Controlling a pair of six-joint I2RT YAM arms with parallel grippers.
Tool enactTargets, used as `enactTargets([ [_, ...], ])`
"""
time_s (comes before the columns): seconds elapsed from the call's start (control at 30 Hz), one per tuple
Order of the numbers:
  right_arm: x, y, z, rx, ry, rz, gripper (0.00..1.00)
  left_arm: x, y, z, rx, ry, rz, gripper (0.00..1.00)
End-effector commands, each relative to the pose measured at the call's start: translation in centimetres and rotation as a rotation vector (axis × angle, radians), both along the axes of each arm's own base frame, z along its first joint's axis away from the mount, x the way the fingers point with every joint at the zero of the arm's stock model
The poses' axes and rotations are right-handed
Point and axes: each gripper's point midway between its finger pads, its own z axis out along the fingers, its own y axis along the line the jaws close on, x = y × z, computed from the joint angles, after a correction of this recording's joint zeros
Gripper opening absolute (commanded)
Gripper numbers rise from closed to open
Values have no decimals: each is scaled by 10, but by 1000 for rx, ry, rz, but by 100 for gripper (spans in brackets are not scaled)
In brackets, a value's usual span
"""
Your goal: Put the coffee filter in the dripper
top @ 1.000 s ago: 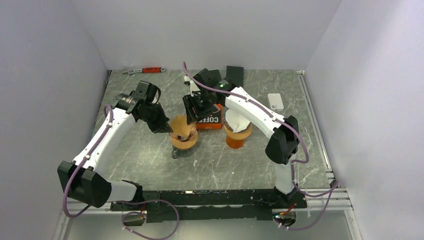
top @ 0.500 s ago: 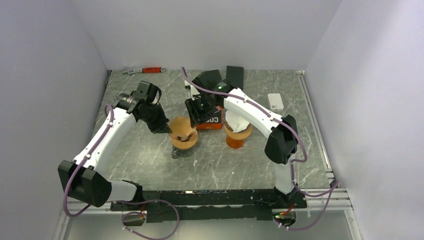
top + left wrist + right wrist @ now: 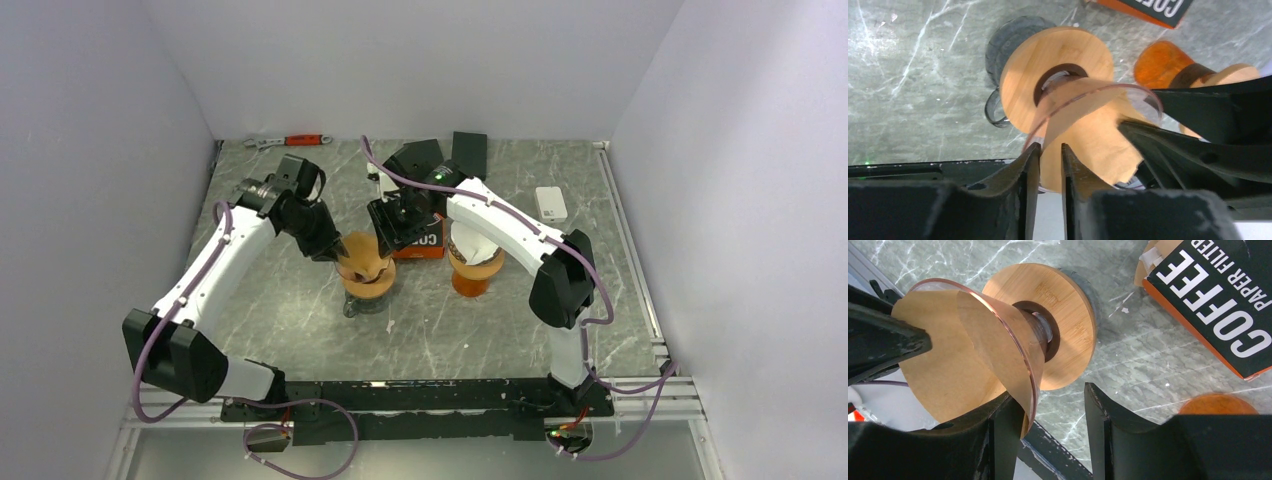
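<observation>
A clear glass dripper (image 3: 366,286) with a round wooden collar (image 3: 1058,55) stands on a glass server at the table's middle. A brown paper coffee filter (image 3: 362,256) sits in its cone, its top edge above the rim. In the left wrist view the filter (image 3: 1088,135) runs between the fingers of my left gripper (image 3: 1050,148), which is slightly open at the rim. My left gripper (image 3: 337,255) is at the dripper's left side. My right gripper (image 3: 1050,395) is open at the far right side (image 3: 392,240); its left finger touches the filter (image 3: 948,355) and the rim.
An orange and black coffee filter box (image 3: 425,240) lies just behind the dripper. An orange dripper with a white filter (image 3: 474,262) stands to the right. A white device (image 3: 551,203), a black block (image 3: 468,150) and an orange-handled tool (image 3: 293,141) lie at the back.
My left gripper has opened slightly at the dripper's left rim. My right gripper has stayed almost still against the dripper. The filter sits lower in the cone.
</observation>
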Motion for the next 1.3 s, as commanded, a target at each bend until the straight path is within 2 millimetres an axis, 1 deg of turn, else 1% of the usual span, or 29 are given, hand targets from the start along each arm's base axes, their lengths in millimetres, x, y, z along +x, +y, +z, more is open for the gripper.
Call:
enactTargets([
  [0.0,2,8,7,36,-12,15,50,9,-4,37,-33,-73,-14,36],
  [0.07,2,8,9,39,-15,15,51,8,-6,46,-38,-63,-13,44],
  [0.17,2,9,11,48,-14,16,51,7,-7,57,-49,-56,-17,51],
  [0.23,1,10,11,56,-8,17,51,5,-6,59,-40,-49,-20,54],
  [0.3,1,12,11,65,-1,21,51,2,-2,56,-14,-33,-28,59],
  [0.37,-1,14,12,77,11,27,52,-3,1,53,6,-10,-58,68],
  [0.47,-2,15,12,90,24,27,52,-11,1,45,14,35,-110,77],
  [0.6,-3,15,13,94,29,24,52,-15,5,35,38,61,-123,83],
  [0.67,-3,15,13,97,30,22,52,-16,2,30,22,78,-124,84],
  [0.7,-3,14,13,101,32,20,52,-15,-3,28,-1,76,-127,84],
  [0.8,-3,16,10,115,51,18,52,-14,-11,16,-42,97,-122,82],
  [0.93,-6,19,5,150,90,22,56,-13,-10,2,-30,119,-108,79],
  [1.0,-6,20,0,152,98,17,58,-12,-13,-4,-42,125,-110,77],
  [1.13,-6,21,-7,147,110,21,58,-7,-16,-9,-50,127,-99,70],
  [1.27,-4,21,-9,128,112,20,56,-7,-13,-16,-30,139,-106,64],
])
